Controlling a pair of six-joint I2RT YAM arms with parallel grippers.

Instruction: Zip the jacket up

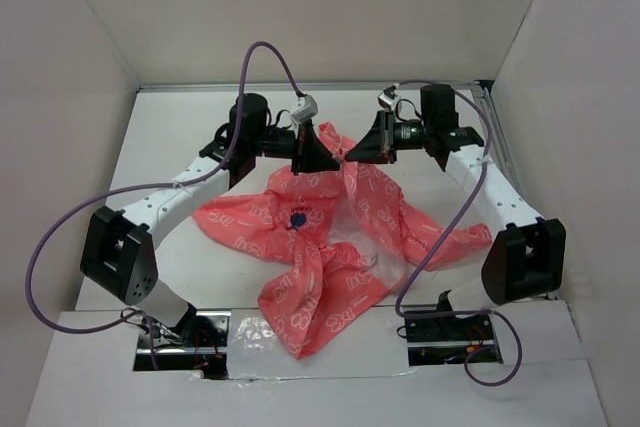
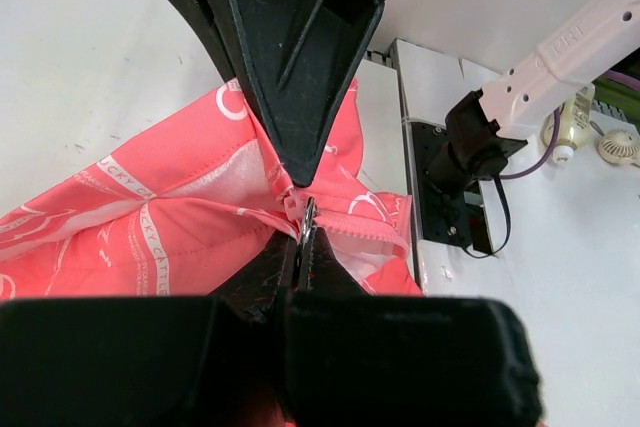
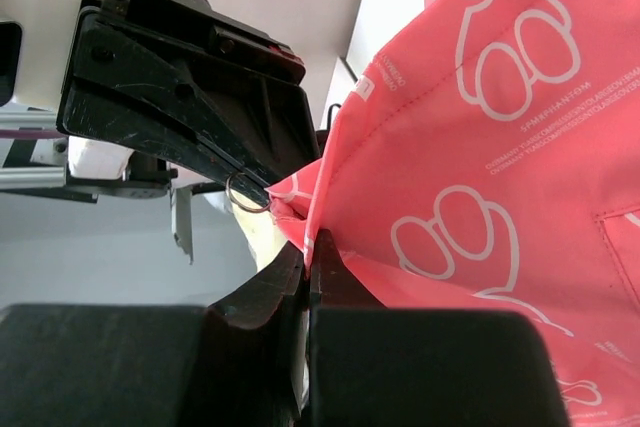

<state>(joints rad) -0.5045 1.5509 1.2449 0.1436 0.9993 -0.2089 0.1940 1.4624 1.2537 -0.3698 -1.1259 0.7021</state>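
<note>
We see two arms of one make. The left arm [image 1: 160, 205] and the right arm [image 1: 495, 192] both wear white, rounded link shells joined by boxy black joint housings [image 1: 118, 252]. A purple cable [image 1: 262, 44] loops loose along the left arm, and a second purple cable [image 1: 399, 297] runs along the right. At the near edge of the table [image 1: 180, 137] we find black base plates [image 1: 448, 335] with thin wires. The left gripper [image 2: 303, 209] and right gripper [image 3: 312, 239] are matt black, with broad wedge-shaped fingers [image 2: 300, 47], ribbed, finely scratched and tapering to thin tips.
</note>
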